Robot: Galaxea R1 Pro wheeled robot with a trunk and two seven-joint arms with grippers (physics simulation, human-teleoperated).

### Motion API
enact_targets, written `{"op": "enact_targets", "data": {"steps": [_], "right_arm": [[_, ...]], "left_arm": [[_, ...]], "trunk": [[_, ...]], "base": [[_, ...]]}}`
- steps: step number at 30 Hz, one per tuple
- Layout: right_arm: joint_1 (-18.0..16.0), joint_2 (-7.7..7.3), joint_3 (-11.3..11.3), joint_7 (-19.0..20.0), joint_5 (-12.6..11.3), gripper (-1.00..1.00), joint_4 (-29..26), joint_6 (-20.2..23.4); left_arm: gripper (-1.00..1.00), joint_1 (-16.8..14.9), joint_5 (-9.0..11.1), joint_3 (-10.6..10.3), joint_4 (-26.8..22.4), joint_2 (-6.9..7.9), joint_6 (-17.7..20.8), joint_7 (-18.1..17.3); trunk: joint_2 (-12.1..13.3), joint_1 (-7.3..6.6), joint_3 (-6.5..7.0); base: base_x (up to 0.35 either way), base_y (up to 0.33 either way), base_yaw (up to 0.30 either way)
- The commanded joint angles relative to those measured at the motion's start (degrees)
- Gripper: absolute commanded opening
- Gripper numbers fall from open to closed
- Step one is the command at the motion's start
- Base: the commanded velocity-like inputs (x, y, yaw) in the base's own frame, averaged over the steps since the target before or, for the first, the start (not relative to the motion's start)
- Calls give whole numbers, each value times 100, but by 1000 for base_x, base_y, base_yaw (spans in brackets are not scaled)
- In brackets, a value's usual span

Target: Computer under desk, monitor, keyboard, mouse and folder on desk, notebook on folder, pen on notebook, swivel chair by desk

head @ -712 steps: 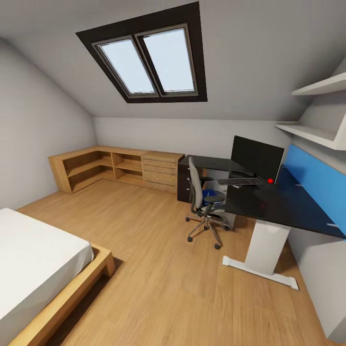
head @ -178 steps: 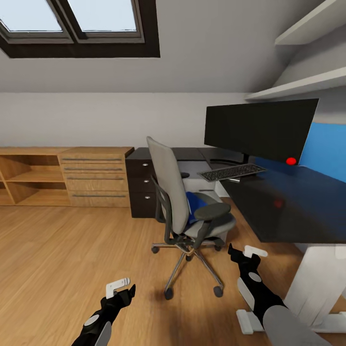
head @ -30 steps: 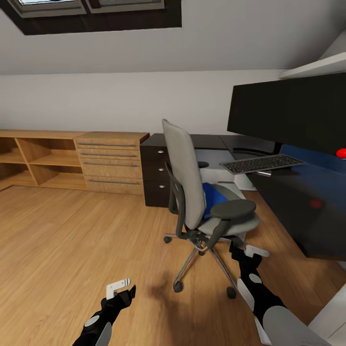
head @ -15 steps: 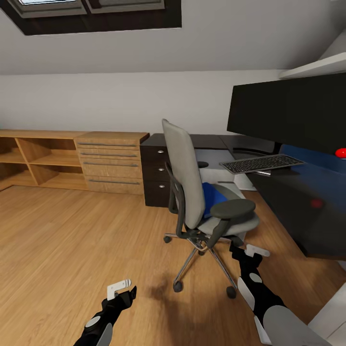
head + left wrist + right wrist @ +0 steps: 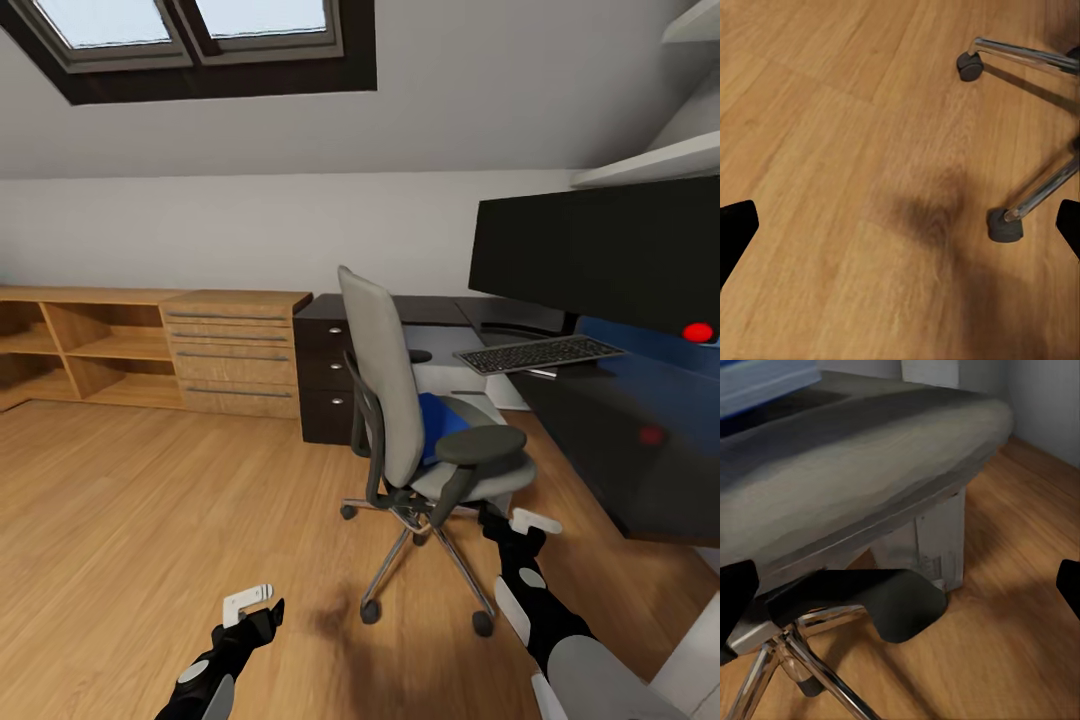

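Wood plank floor (image 5: 150, 520) runs wide and bare on the left side of the head view, back to low wooden shelving (image 5: 150, 345) along the white wall, skylight (image 5: 190, 40) above.

Swivel chair (image 5: 395, 400) stands mid-frame, backrest turned toward the open floor, seat facing the desk (image 5: 620, 440). Its seat front is close to the desk's near edge but apart from it. Chrome star base splays out, casters on the floor; one caster (image 5: 1005, 225) and one more (image 5: 970, 66) show in the left wrist view, with bare planks around them.

Blue folder (image 5: 440, 425) lies on the chair seat, behind the black armrest (image 5: 482, 445). Notebook and pen can't be made out.

Desk top is black and long, filling the right side. Monitor (image 5: 600, 255) sits on it, red dot at its lower corner. Keyboard (image 5: 540, 353) is on the desk in front of the monitor, close to the desk's edge. Black drawers (image 5: 325, 385) with silver knobs stand at the far end, just beside the shelving. Light grey computer (image 5: 450, 378) is partly seen under the desk, behind the chair.

Left gripper (image 5: 258, 600) hangs low over bare floor, fingers spread, grasping nothing. Right gripper (image 5: 515, 522) is by the chair base, under the seat edge, fingers parted and empty; right wrist view shows the grey seat underside (image 5: 855, 472) and floor beyond.
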Motion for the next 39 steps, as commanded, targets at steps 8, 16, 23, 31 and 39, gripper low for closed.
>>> {"op": "enact_targets", "data": {"steps": [8,16,23,31,39], "right_arm": [[-3,-1,11,5,-60,100,3,-35],[-3,-1,11,11,-59,100,6,-50],[-3,5,17,13,-61,100,7,-54],[-3,21,32,7,-62,100,11,-54],[-3,24,39,5,-60,100,19,-54]], "left_arm": [[100,0,54,-10,-9,1,29,26],[100,0,56,-10,-9,1,29,26],[100,0,56,-8,-9,1,29,26],[100,0,54,-7,-9,6,27,21],[100,0,54,-7,-9,7,24,18]], "trunk": [[125,-80,160],[446,-256,303],[727,-409,429],[767,-431,447],[767,-431,441]], "base": [[0,0,0],[0,0,0],[0,0,0],[0,0,0],[0,0,89]]}}
